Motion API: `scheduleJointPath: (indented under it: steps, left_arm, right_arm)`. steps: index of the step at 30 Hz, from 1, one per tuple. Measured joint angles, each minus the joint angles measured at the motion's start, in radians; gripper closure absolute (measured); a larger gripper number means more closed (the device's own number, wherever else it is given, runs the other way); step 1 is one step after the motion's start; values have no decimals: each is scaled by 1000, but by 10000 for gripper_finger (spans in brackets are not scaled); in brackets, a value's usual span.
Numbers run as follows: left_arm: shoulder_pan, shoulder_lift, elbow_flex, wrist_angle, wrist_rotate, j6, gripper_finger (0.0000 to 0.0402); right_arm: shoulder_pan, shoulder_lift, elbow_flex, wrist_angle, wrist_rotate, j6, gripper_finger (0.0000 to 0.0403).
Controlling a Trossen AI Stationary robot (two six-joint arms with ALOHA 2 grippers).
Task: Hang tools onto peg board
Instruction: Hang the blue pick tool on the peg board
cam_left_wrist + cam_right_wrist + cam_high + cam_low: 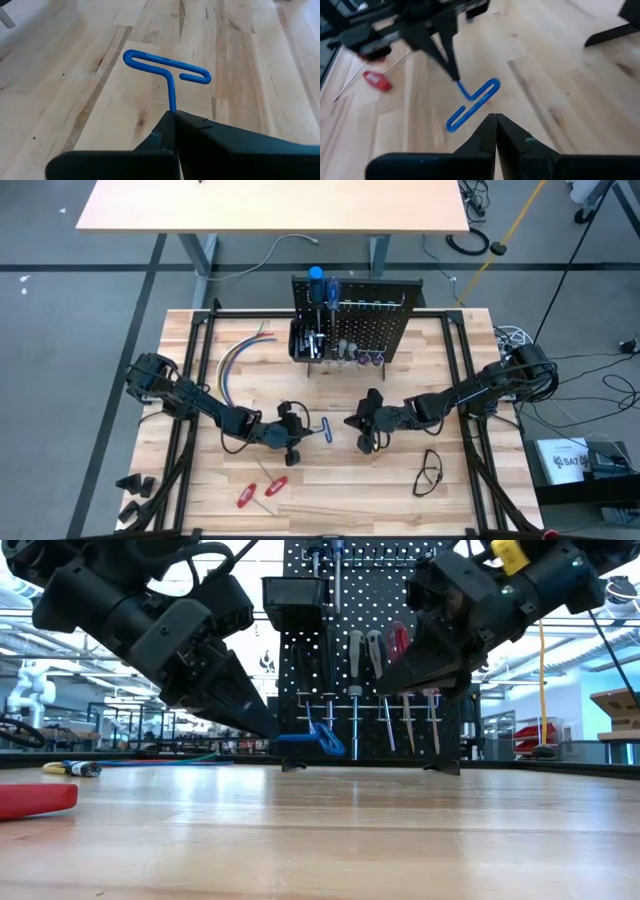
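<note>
Centrally, the pale wooden bench (pixel 330 480) carries the black peg board (pixel 375 330) upright at its far edge, with screwdrivers already hung on its front hooks. Nearer the front, the left end effector (pixel 303 432) is clenched on the shaft of a blue T-handle tool (pixel 328 431), held just above the wood in the low view. The right end effector (pixel 362 436) hovers just beside that tool with its fingers pressed together, grasping nothing. Two red-handled tools (pixel 260 491) lie near the front edge.
</note>
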Motion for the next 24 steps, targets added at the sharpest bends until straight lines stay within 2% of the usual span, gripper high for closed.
scheduleJointPath:
  steps: [7,9,13,17,20,24]
  left_arm:
    - [-3,-1,1,53,0,43,401]
    - [-3,-1,1,94,7,56,401]
    - [-3,-3,4,175,18,94,401]
    - [-3,-3,26,191,19,129,401]
    - [-4,-3,32,199,20,154,401]
    - [-5,-13,34,217,22,167,401]
  right_arm:
    - [24,18,0,-204,8,-65,364]
    - [26,50,-1,-214,5,-81,347]
    - [42,161,0,-41,3,-185,307]
    - [52,272,16,236,28,-279,265]
    - [50,293,34,375,32,-337,243]
    - [52,274,33,455,20,-388,233]
